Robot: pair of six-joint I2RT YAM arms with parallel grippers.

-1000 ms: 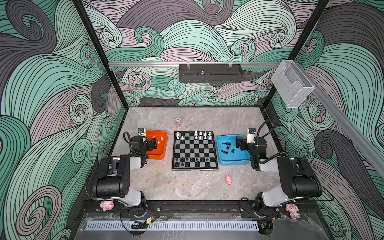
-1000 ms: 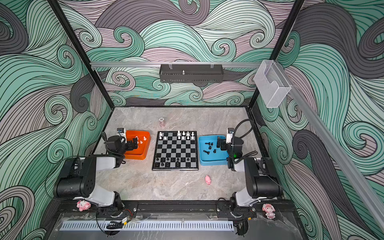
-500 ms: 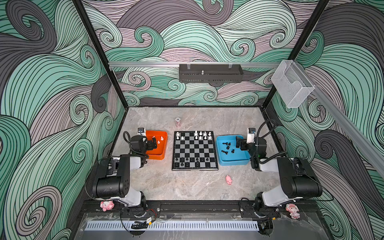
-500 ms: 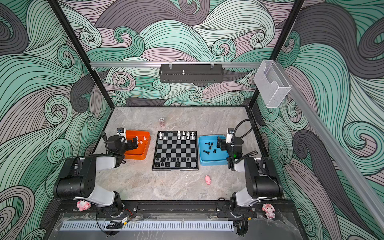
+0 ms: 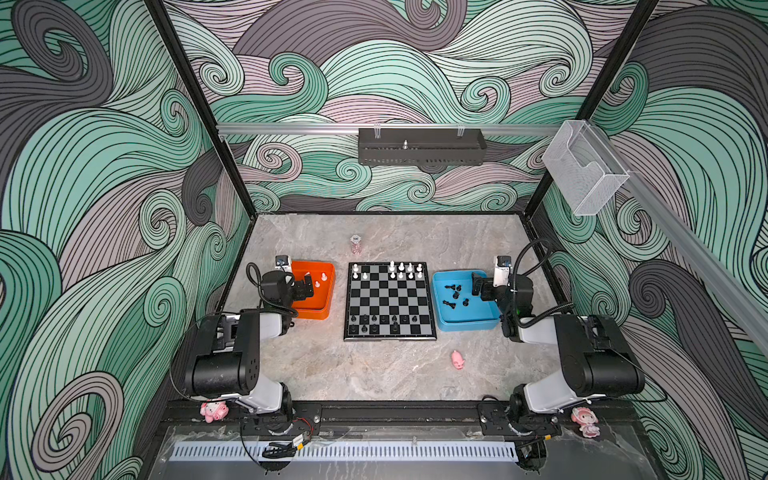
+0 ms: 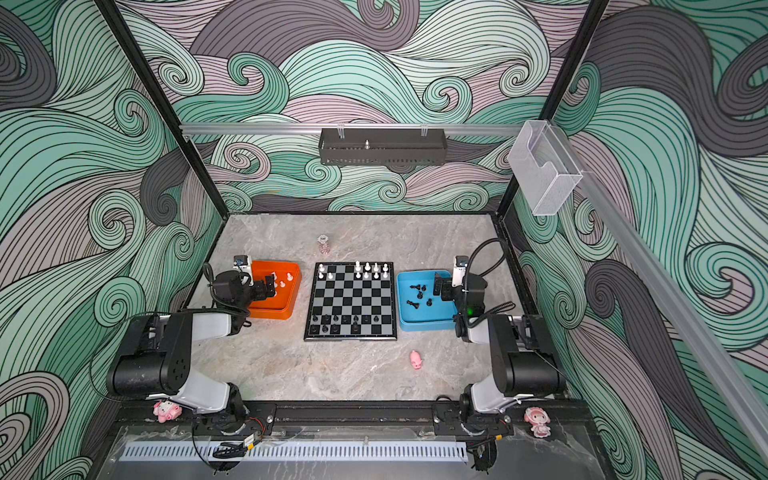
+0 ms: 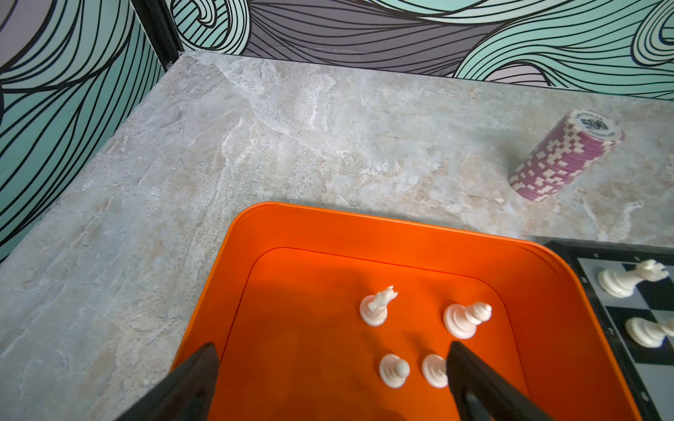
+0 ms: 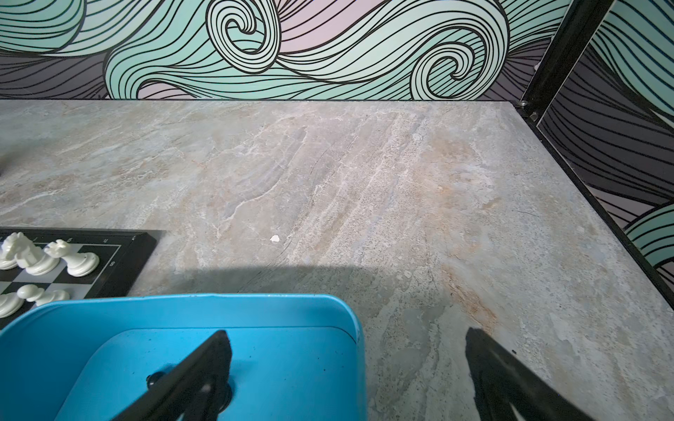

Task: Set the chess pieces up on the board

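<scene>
Board point(image 5: 390, 301): black-grey checks, black rim. White chess pieces point(image 5: 401, 267); black chess pieces point(image 5: 394, 320). Orange tray point(image 5: 311, 313); blue tray point(image 5: 469, 324). Table point(image 5: 374, 374): grey-beige marbling. Chip stack point(image 7: 567, 155): purple-white.

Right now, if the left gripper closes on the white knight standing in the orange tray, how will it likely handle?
The white knight looks like small glossy plastic: probably light, stiff and slippery. Its head is narrower than its round base, so a high nudge may tip it in the orange tray.

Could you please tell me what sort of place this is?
Probably a lab robot cell: the left arm and right arm are mounted on a front rail, patterned wall panels enclose the table, and the board sits staged between an orange tray and a blue tray.
</scene>
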